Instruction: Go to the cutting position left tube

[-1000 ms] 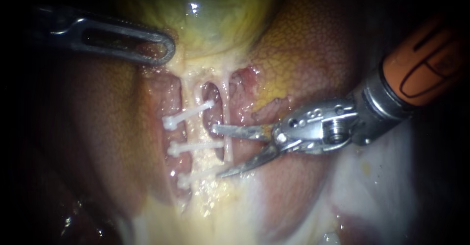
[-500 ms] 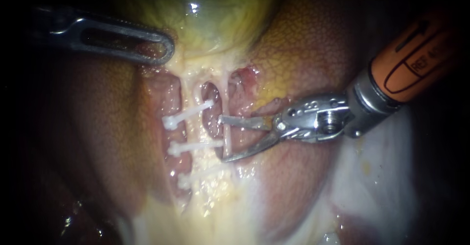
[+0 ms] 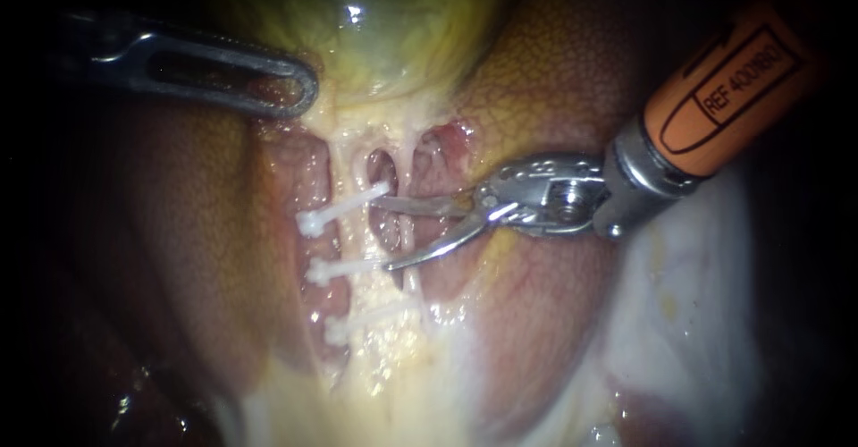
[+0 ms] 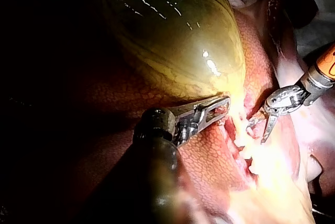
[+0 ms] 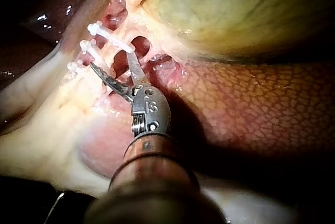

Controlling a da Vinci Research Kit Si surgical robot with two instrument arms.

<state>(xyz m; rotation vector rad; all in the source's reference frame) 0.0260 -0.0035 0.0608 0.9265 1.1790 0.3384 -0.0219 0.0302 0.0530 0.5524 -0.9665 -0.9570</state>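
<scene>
Beside clips [image 3: 344, 207], right instrument [image 3: 382, 232] agape; perhaps straddling tube [image 3: 413, 282]

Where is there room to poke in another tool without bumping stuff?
Bare liver lies below the left instrument, which is shut on the gallbladder, left of the clips. More lies below the right instrument. It is crowded at the clips and tubes, where that instrument's open blades sit.
</scene>
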